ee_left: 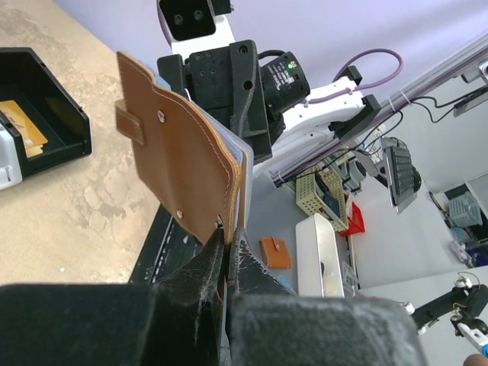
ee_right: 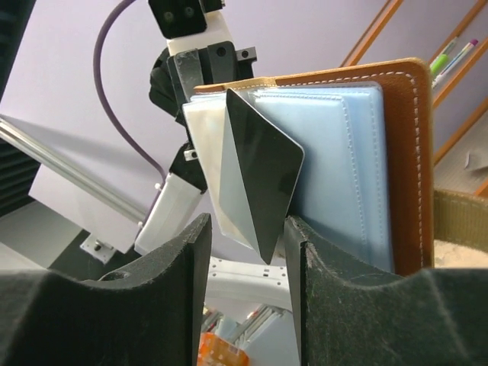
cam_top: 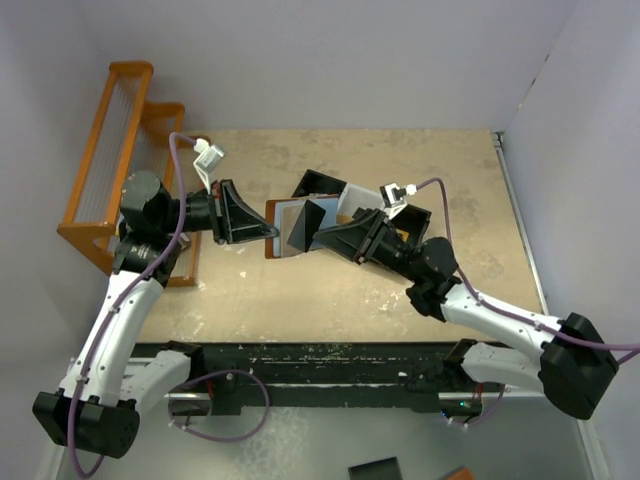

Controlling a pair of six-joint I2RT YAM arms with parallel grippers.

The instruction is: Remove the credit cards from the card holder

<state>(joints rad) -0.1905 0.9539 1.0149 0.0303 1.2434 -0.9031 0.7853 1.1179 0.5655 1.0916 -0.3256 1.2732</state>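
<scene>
Lavender walls close in a mottled beige tabletop [cam_top: 300, 300]. Far left of the card holder [cam_top: 280, 212] stands an orange wire rack [cam_top: 105, 150]. Just left of the holder, the left pincer [ee_left: 229, 236] is fully closed on the holder's edge and holds the brown leather wallet up off the tabletop. In the left wrist view its outer face shows, with the snap tab [ee_left: 130, 123] sticking out to the side.

In the right wrist view the holder stands open. Its pale blue sleeves [ee_right: 343, 168] face the camera, and a black card [ee_right: 263, 175] juts from them at a slant, one corner pointing down.

Right of the holder, the right pincer [ee_right: 248, 221] has its jaws partly apart, and that corner of the black card sits in the gap. I cannot tell whether the fingers [ee_right: 305, 259] press on the card.

Behind and to the right of the holder, a black tray [cam_top: 320, 183] rests on the tabletop. A gold-orange card [ee_left: 27, 130] lies in one of its compartments.
</scene>
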